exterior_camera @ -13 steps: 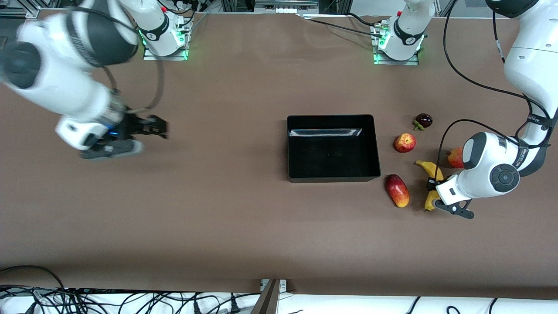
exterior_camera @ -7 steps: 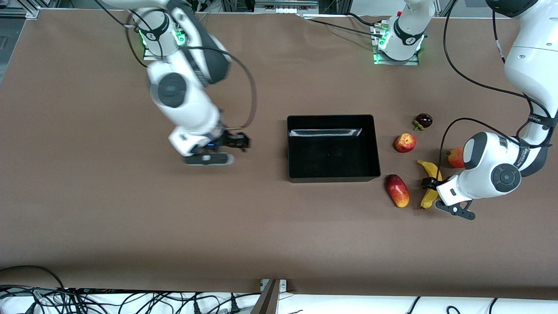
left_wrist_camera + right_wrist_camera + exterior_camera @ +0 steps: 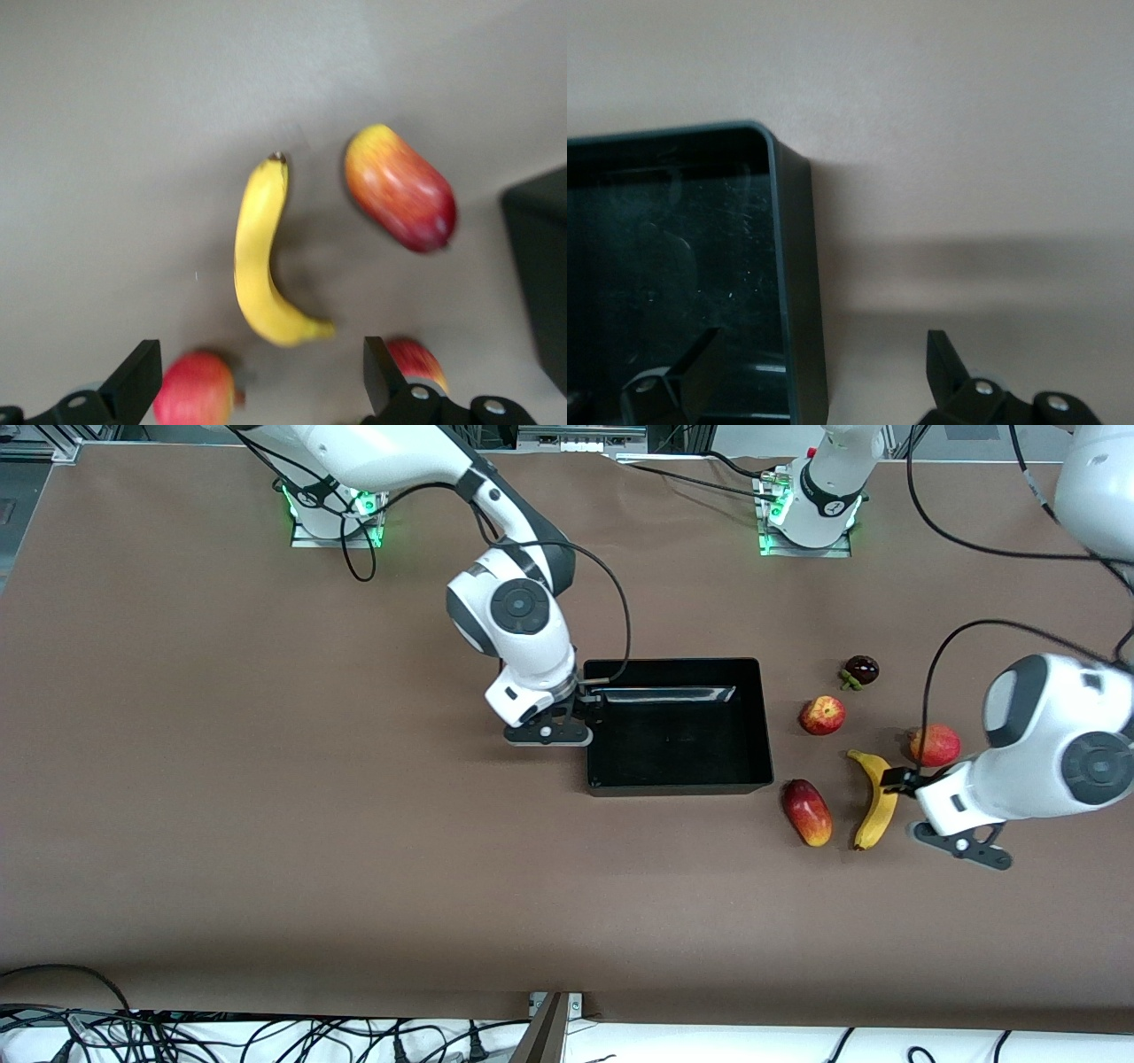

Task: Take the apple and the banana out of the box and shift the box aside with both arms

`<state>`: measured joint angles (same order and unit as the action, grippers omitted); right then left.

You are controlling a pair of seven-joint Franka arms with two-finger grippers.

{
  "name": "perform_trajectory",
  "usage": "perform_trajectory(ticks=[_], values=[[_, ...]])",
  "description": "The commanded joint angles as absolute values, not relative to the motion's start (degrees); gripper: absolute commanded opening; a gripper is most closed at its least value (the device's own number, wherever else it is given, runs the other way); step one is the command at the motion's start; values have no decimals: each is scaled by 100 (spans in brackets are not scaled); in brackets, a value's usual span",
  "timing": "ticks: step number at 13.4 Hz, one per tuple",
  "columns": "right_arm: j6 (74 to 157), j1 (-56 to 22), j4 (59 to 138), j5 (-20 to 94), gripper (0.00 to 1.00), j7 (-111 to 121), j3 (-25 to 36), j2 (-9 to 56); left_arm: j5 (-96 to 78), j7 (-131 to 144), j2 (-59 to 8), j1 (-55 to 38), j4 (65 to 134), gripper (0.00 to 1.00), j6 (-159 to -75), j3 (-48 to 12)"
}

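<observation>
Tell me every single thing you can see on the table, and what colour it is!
box: one, glossy black, mid-table, nothing in it.
banana: one, yellow, on the table toward the left arm's end.
mango: one, red-yellow, beside the banana, between it and the box.
apples: two, red-yellow; one farther from the front camera than the mango, one beside the banana's top end.
dark fruit: one, dark purple, farthest of the fruits from the front camera.
table: one, brown.
right gripper: one, black, open, straddling the box's wall.
left gripper: one, black, open, over the banana, holding nothing.
</observation>
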<state>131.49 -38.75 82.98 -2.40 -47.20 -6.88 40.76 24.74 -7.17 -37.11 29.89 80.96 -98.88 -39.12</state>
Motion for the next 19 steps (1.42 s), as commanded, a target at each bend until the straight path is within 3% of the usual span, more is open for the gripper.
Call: perform_trajectory(ticks=[1, 2, 4, 6, 7, 9, 11, 14, 17, 19], values=[[13297, -4060, 8095, -378, 85, -4843, -598, 4411, 2259, -765, -3779, 2953, 7140, 100, -8662, -4322], [13315, -4104, 8095, -378, 68, -4843, -572, 4482, 2259, -747, -3771, 2892, 6876, 100, -8257, -4507], [13315, -4131, 8095, -360, 44, -4843, -571, 4579, 2259, -747, -3762, 2656, 6374, 100, -7719, -4579], [13315, -4140, 8095, -360, 6, -4817, -571, 4614, 2276, -747, -3657, 2496, 6118, 100, -7393, -4579], [13307, -4140, 8095, -360, 0, -4773, -571, 4614, 2224, -773, -3500, 2505, 6143, 100, -7322, -4527], [13263, -4087, 8086, -360, 0, -4729, -571, 4579, 1874, -782, -3096, 2244, 6292, 100, -7260, -4117], [12984, -3904, 8077, -299, 0, -4693, -562, 4404, 1147, -791, -2569, 1524, 6607, 100, -7338, -2828], [11931, -3465, 7771, -273, 0, -4327, -571, 3965, 134, -712, -1910, 610, 7266, 100, -7794, -1113], [11164, -2543, 7690, 270, 0, -2775, -563, 3412, 115, -99, -944, -112, 8565, 100, -8558, -223], [10708, -1954, 7752, 351, 0, -1693, -475, 3191, 88, 96, -433, -176, 9339, 100, -9400, -123]])
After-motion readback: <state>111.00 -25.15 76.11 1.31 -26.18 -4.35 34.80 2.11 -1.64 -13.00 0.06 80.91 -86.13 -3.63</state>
